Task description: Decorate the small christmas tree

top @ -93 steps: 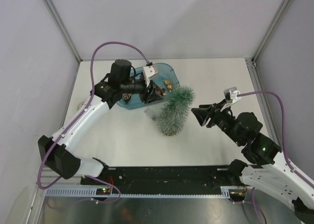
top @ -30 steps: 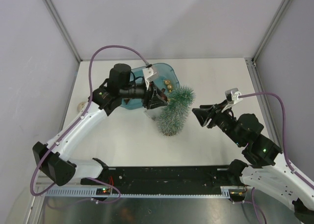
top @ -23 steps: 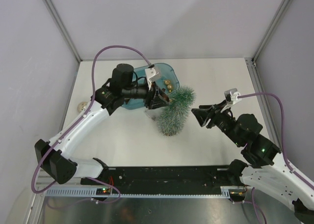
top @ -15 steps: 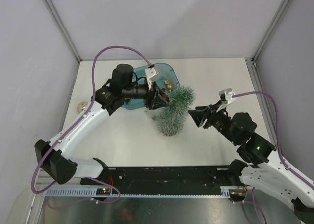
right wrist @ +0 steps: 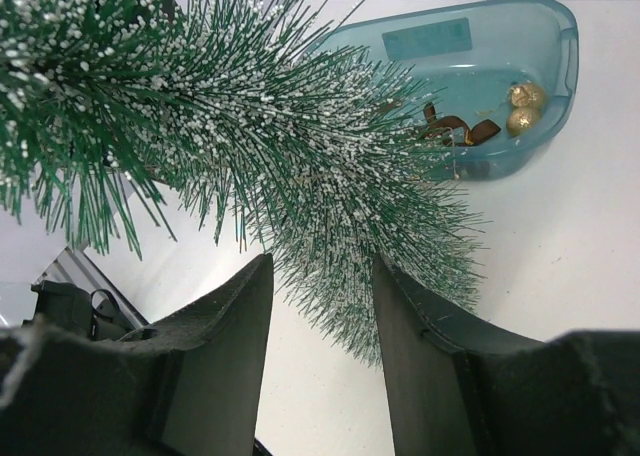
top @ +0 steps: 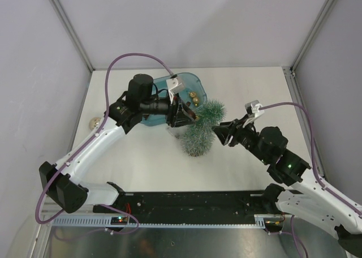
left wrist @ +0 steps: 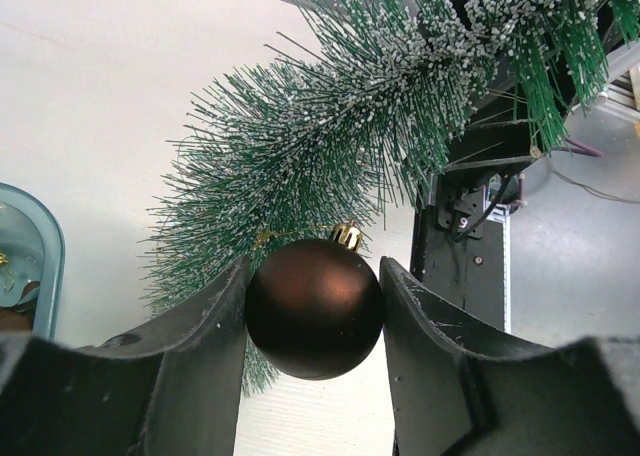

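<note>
Though green, the small christmas tree [top: 199, 134] looks frosted.

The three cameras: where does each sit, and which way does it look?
Top external: above, behind the arms, looking down at the table; both arms show.
Left wrist: on the left arm, facing the tree; fingers hold a brown ball.
Right wrist: on the right arm, facing tree and tub; fingers show.
All share the tree.

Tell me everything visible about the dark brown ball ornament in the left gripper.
The glossy dark brown ball ornament is a smooth sphere with a small gold cap on top. It is clamped between the left gripper's two black fingers, its cap up against the frosted green needles of the small christmas tree.
</note>
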